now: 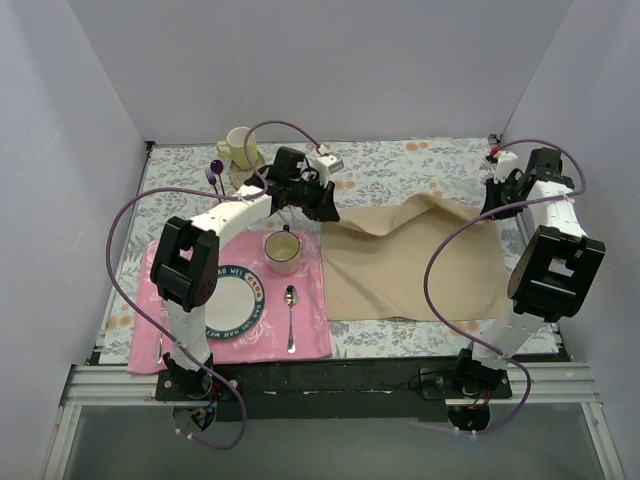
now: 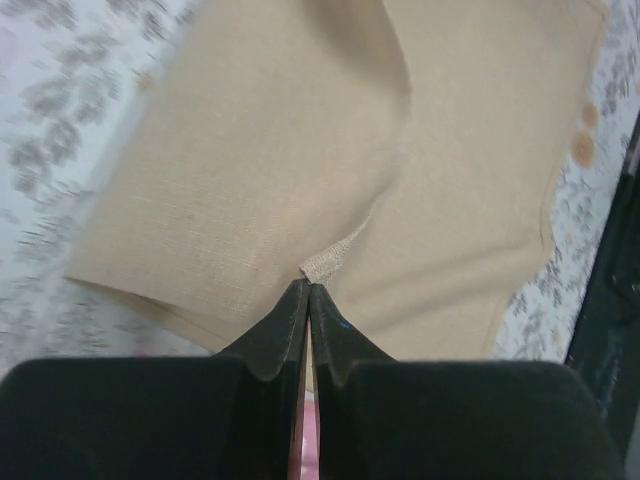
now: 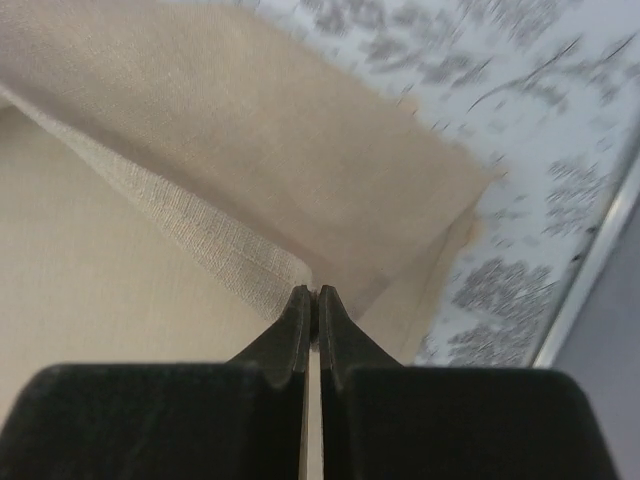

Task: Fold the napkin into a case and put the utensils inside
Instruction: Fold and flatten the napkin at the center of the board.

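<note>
two pinches, one per far corner: the left arm (image 1: 235, 213) reaches across above the pink placemat (image 1: 312, 335) and its jaws are pressed together on the far-left corner of the napkin (image 1: 415, 265); the right arm (image 1: 548, 205) does the same at the far-right corner. left wrist view shows the fingertips (image 2: 280, 330) nipping a small tab of hem with no gap between them. right wrist view matches: fingertips (image 3: 295, 325) closed on the cloth edge, with a layer draping away from them. both corners sit raised off the counter (image 1: 400, 165), so the far edge hangs between the two grips and sags in the middle, while the near part of the napkin lies flat on the counter just right of the placemat. my read: matched height on both corners lets the far edge be carried toward the near edge as one straight line, probably the first fold of the case; no case shape exists yet. both bites are thin, right at the hem, so i'd flag slip risk if the arms pull apart. utensils: can't pick out the matching small spoon and fork in these views; the spoon (image 1: 290, 312) on the placemat beside the plate (image 1: 232, 305) looks paired with a fork on the plate's other side.
</note>
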Robot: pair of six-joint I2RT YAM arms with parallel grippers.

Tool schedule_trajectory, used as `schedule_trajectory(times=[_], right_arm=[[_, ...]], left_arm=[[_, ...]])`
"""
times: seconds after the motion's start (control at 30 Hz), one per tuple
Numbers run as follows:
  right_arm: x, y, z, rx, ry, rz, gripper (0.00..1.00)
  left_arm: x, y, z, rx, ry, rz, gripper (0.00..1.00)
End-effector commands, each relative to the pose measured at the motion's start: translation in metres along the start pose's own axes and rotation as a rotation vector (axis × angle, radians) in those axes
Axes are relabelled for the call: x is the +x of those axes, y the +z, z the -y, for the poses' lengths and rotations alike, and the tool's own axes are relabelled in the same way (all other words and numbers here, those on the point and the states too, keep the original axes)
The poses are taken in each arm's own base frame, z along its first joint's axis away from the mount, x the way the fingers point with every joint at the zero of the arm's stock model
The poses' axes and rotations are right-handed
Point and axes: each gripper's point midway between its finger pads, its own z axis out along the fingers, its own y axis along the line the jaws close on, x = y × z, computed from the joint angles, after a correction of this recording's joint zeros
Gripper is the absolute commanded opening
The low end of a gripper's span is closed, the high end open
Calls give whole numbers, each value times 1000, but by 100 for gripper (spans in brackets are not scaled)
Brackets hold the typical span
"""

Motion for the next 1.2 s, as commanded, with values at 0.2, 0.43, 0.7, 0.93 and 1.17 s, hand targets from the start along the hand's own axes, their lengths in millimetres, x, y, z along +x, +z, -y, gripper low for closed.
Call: schedule_trajectory(times=[0.2, 0.43, 0.7, 0.93, 1.17], right_arm=[[122, -3, -56, -146, 16, -240, 1], [133, 32, -31, -75, 66, -272, 1], [90, 55, 1, -59, 95, -239, 1], [75, -9, -35, -166, -1, -188, 1], [123, -39, -50, -137, -131, -284, 1]], left_arm=[[99, 35, 69, 46, -108, -288, 0], [118, 68, 24, -101, -111, -350, 0], [87, 82, -4, -109, -90, -315, 0], [38, 39, 48, 19, 54, -216, 0], [89, 21, 101, 99, 76, -317, 0]])
